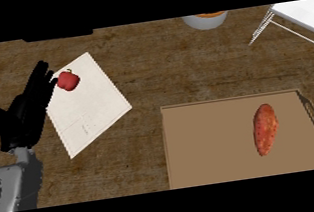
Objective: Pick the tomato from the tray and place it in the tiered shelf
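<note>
Holds nothing in left hand, released, just beside tomato; prob. light, smooth, soft: take round middle, w/o squeezing.

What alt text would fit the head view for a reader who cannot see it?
The left robot hand, fingers straight, is at the left edge of a white tray, beside a red tomato. To the right, a sweet potato lies on a brown board; a white tiered shelf stands at upper right.
</note>
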### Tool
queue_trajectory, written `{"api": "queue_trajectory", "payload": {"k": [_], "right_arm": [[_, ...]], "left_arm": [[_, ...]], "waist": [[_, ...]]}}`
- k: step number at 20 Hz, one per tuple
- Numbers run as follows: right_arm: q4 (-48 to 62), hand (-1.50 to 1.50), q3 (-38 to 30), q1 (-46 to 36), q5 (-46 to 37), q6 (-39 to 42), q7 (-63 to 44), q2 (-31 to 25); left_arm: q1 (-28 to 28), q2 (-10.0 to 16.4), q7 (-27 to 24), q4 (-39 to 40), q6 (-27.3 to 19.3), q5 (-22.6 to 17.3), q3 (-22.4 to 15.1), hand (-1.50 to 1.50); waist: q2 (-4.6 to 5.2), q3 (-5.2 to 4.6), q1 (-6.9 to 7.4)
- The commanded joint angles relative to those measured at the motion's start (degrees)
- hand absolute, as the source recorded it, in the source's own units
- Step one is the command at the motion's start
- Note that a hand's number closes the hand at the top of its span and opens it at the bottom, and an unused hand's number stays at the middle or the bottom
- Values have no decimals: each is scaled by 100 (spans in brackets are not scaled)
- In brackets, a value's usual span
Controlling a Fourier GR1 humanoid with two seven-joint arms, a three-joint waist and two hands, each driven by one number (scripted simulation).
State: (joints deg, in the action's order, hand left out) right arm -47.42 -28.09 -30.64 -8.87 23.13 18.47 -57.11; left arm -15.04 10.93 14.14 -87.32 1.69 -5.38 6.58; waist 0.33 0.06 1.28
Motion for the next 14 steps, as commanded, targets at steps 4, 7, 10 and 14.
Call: {"api": "queue_trajectory", "payload": {"k": [4, 7, 10, 14], "right_arm": [[1729, 150, 202, -691, -515, -136, 1121, -368], [1978, -150, 106, -901, -599, -754, 323, -281], [2456, -150, 10, -1046, -663, -1162, 928, -220], [2713, -150, -217, -1389, -484, -1303, 1219, -258]], "left_arm": [[254, -85, 23, -388, -4, 62, -122, 0], [46, -94, 38, -131, -23, 95, -123, 0], [45, -74, -1, -53, 9, 25, -35, 0], [112, -114, -123, -20, 59, 27, -68, 0]], "waist": [[18, 6, 69], [34, 5, 75], [49, 12, 94], [49, 12, 88]]}}
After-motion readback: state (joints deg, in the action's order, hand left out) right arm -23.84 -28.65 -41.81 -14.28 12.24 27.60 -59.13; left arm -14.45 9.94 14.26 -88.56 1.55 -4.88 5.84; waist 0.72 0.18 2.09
